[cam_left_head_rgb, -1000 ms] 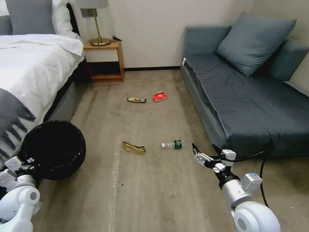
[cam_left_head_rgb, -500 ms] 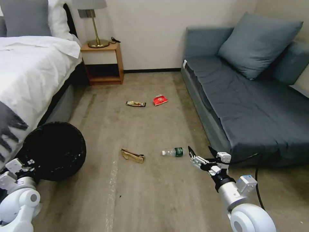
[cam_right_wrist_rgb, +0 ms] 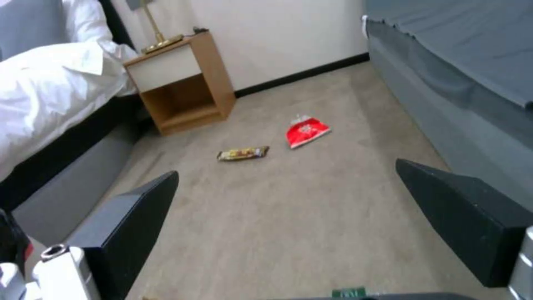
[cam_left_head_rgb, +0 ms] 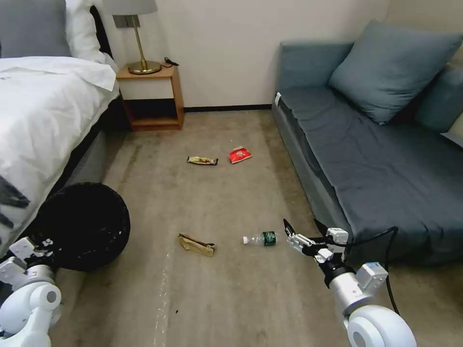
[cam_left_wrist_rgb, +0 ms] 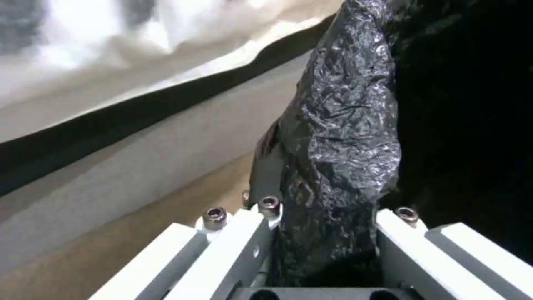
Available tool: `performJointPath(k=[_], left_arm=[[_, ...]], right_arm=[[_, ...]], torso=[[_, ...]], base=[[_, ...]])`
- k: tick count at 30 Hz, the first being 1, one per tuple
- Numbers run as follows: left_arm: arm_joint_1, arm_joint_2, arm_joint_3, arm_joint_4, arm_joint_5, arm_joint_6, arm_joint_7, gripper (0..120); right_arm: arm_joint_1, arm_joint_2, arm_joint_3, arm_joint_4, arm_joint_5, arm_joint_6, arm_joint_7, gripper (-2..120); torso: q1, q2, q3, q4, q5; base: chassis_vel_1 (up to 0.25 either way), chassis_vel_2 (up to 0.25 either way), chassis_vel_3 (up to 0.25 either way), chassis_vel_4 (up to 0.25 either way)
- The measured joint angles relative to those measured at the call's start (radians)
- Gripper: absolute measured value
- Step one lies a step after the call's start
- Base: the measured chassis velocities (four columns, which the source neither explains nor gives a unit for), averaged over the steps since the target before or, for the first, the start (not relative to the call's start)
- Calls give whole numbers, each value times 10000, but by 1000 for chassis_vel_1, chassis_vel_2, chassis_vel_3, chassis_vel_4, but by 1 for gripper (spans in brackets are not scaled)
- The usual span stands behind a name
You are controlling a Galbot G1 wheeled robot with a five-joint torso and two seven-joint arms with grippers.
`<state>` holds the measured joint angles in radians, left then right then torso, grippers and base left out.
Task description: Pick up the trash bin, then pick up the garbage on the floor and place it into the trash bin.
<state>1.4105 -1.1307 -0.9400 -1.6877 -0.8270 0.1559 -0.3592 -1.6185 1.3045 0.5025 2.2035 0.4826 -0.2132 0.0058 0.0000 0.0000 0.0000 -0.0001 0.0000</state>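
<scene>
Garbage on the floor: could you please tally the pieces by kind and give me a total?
Crumpled paper bag: 1
Plastic bottle: 1
Bar wrapper: 1
Red snack packet: 1
Total: 4

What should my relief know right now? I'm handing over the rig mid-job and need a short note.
Left end effector: shut on the trash bin rim, held at the robot's left beside the bed.
Right end effector: open, empty, well above the floor just right of the bottle.
Garbage, all on the carpet: bottle and crumpled paper bag near; bar wrapper and red packet farther, toward the nightstand.
Done: bin picked up.
Left: all four pieces to collect and drop in the bin.
</scene>
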Motion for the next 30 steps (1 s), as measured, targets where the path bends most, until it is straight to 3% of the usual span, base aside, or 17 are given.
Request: performJointPath(k=[23,30], left_arm=[[58,-50,-4,211,17,-161,166,3],[4,-15,-6,296,9,-177,180,3]], right_arm=[[60,-87,77,-175,9,-45,9,100],[132,-78,50,-377,298,478,-273,100]], torso=[[0,0,0,0,0],[0,0,0,0,0]], base=[[-92,97,98,-102],[-85,78,78,-74]])
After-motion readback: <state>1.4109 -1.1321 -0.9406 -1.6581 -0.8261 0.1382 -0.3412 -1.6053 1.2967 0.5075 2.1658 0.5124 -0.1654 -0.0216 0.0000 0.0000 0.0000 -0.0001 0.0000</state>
